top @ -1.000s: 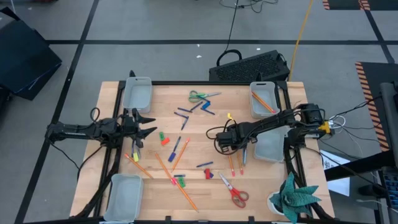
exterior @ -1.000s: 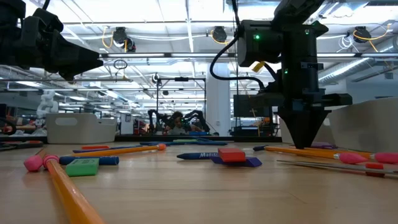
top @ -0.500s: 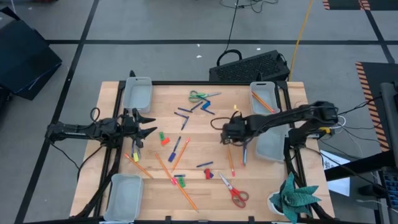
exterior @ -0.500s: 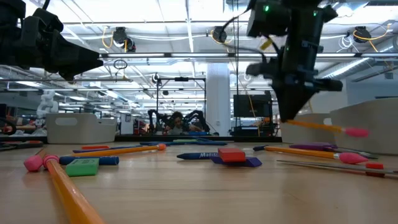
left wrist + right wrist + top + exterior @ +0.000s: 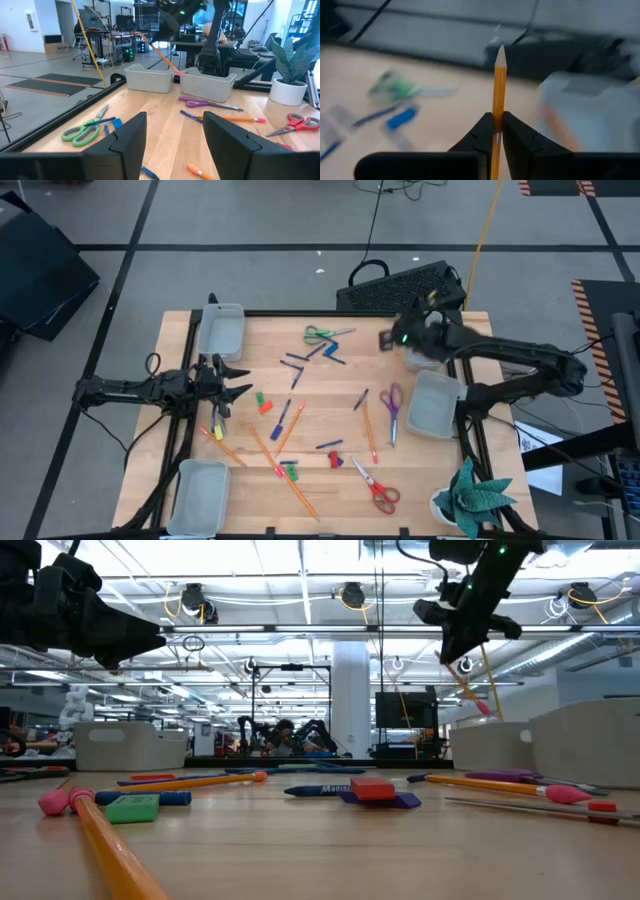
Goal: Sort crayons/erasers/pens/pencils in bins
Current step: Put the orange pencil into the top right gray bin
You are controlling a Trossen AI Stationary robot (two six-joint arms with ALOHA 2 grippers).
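My right gripper [image 5: 392,340] is high over the table's far right, shut on an orange pencil [image 5: 478,690] next to the far right bin [image 5: 590,105], which holds other pencils. My left gripper [image 5: 236,380] hovers open at the table's left side with nothing between its fingers [image 5: 125,145]. Loose pencils [image 5: 295,485], pens [image 5: 282,418] and small erasers or crayons [image 5: 263,402] lie flat across the middle of the wooden table [image 5: 330,380]. My right gripper pinches the pencil's shaft [image 5: 498,120] between its two fingers. The sharpened tip [image 5: 500,50] sticks out past the fingertips. The pencil is lifted clear of the table and tilted, its pink eraser end [image 5: 490,710] hanging lowest.
Bins stand at the far left [image 5: 222,330], near left [image 5: 200,495] and middle right [image 5: 435,405]. Green scissors [image 5: 320,333], purple scissors [image 5: 390,400] and red scissors [image 5: 378,492] lie on the table. A potted plant [image 5: 470,495] stands at the near right corner, a keyboard [image 5: 405,285] beyond the right edge.
My right gripper has risen from the table's middle with the pencil, then swung up and toward the far right bin, turning as it went. The pencil, level just above the table half a second ago, now hangs tilted and high, eraser end down.
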